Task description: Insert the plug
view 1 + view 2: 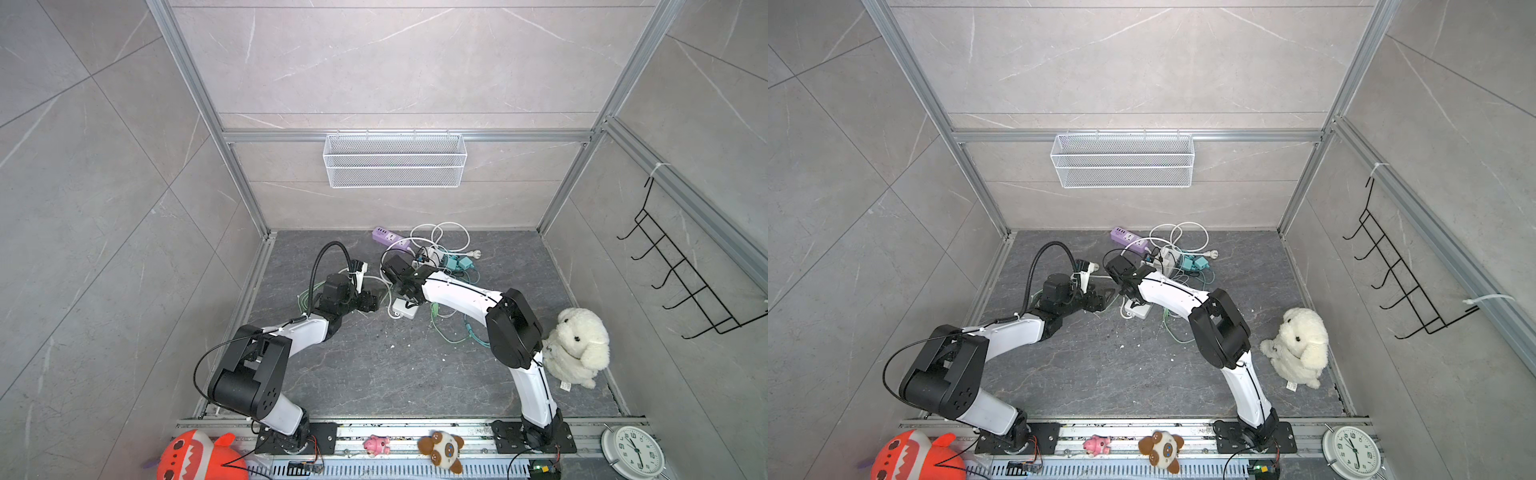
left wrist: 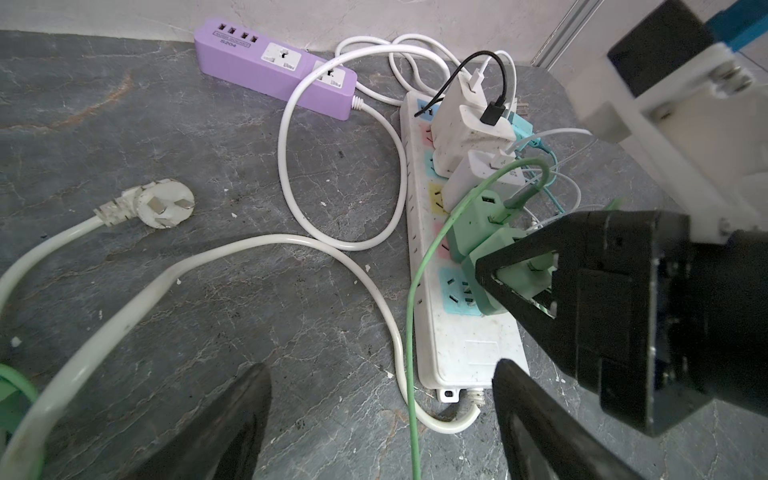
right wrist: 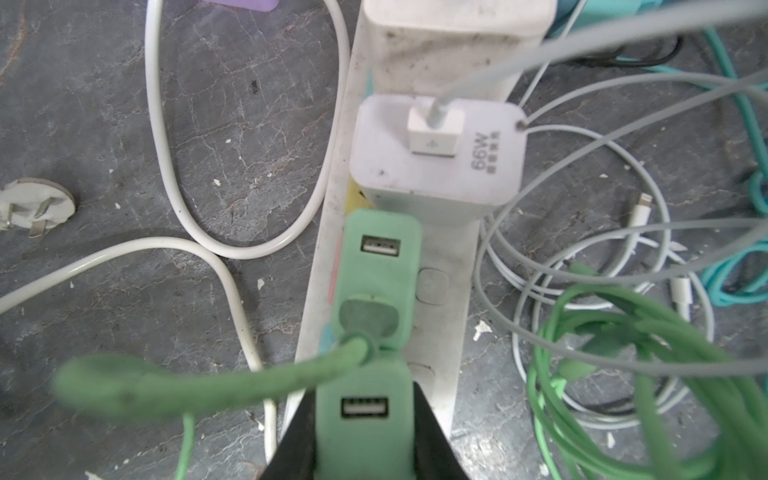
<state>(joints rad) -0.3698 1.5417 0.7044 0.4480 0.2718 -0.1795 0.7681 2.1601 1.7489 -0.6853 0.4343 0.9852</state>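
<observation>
The white power strip (image 2: 465,353) is best steadied at its cable end, where the left gripper (image 2: 380,368) is held wide apart and empty. The green plug (image 2: 492,249) is clamped by the right gripper (image 3: 365,415) over the strip's blue socket (image 2: 453,291); it should be squared, then pressed straight down.

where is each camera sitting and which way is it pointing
Top views: above the arm bases, looking down and forward; left arm and right arm show whole.
Left wrist: on the left arm, looking low across the floor at the white power strip; its open jaws and the right arm's jaws show.
Right wrist: on the right arm, looking down on the strip; its jaws show, shut on the green plug.
Shared: both wrist views show strip, green plug, loose white plug.
</observation>
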